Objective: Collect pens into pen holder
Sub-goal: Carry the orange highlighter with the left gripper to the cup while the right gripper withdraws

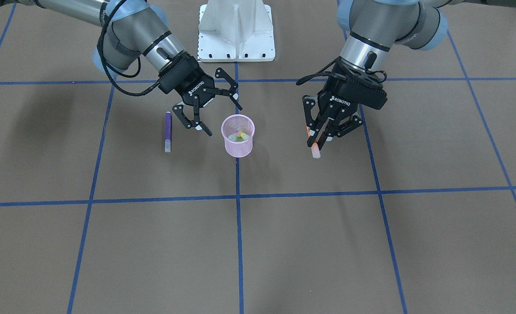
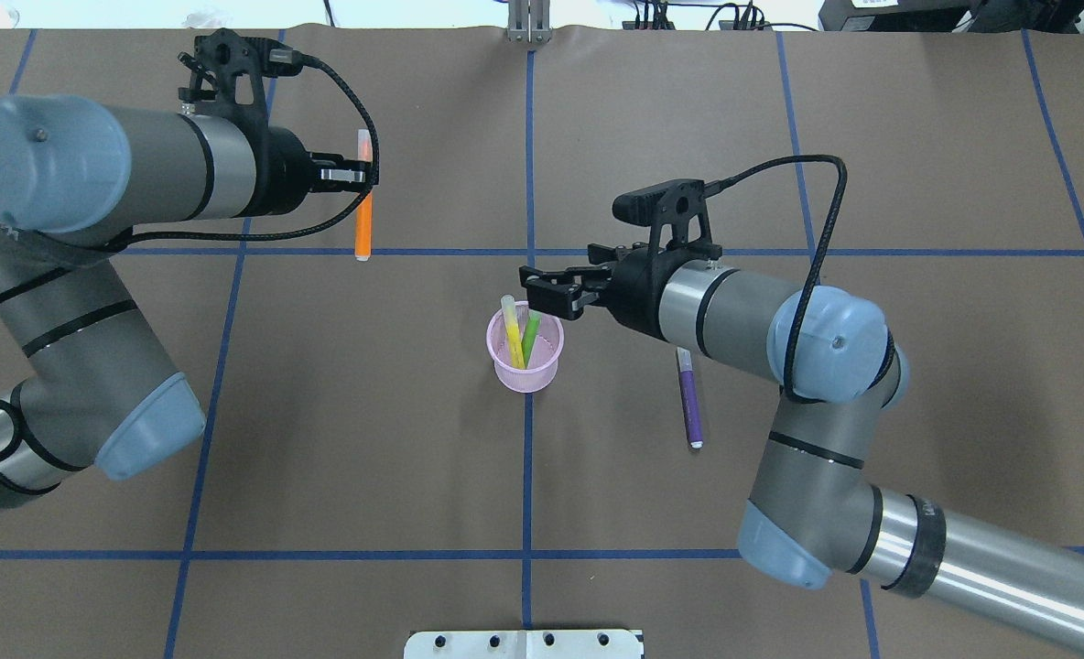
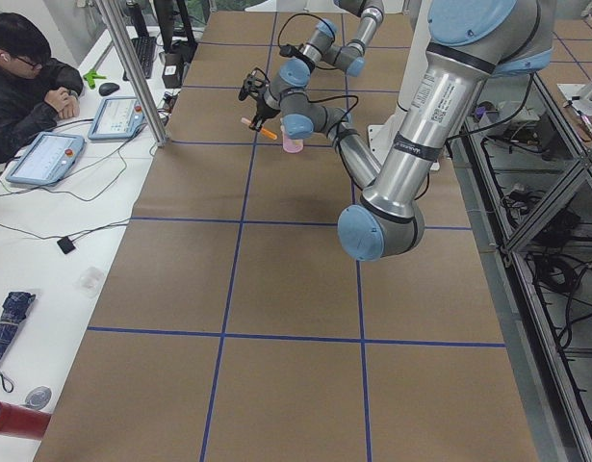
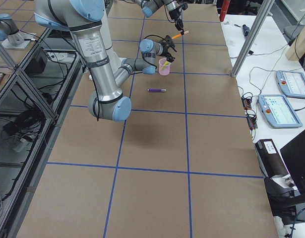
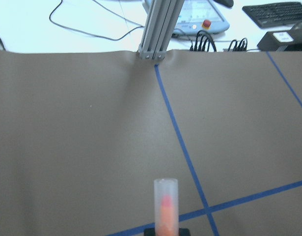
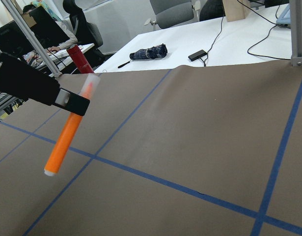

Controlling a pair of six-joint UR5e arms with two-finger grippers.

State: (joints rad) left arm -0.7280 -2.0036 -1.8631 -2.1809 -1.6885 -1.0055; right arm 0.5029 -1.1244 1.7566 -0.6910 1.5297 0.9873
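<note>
The orange pen (image 2: pixel 363 220) is noted as slim, rigid and light, with a smooth plastic barrel that is judged slippery. It is held tilted, clear of the desk (image 2: pixel 341 439), pinched just below its pale cap by the left end effector (image 2: pixel 357 174), which is clamped on it. Most of the barrel hangs past the pads, so swing or slip is to be expected on a quick move. A hold nearer mid-length is judged steadier. It is well apart from the pen holder (image 2: pixel 525 377).

The purple pen (image 2: pixel 688 403) is seen flat on the desk, near the pen holder. It is likely to roll if nudged and is best taken across the barrel at mid-length.

The pen holder is upright, of light mesh, and is judged easily tipped. A yellow pen (image 2: pixel 511 329) and a green pen (image 2: pixel 531 334) are leaned inside. The right end effector (image 2: pixel 537 288) is spread wide and empty, just beside the rim.
</note>
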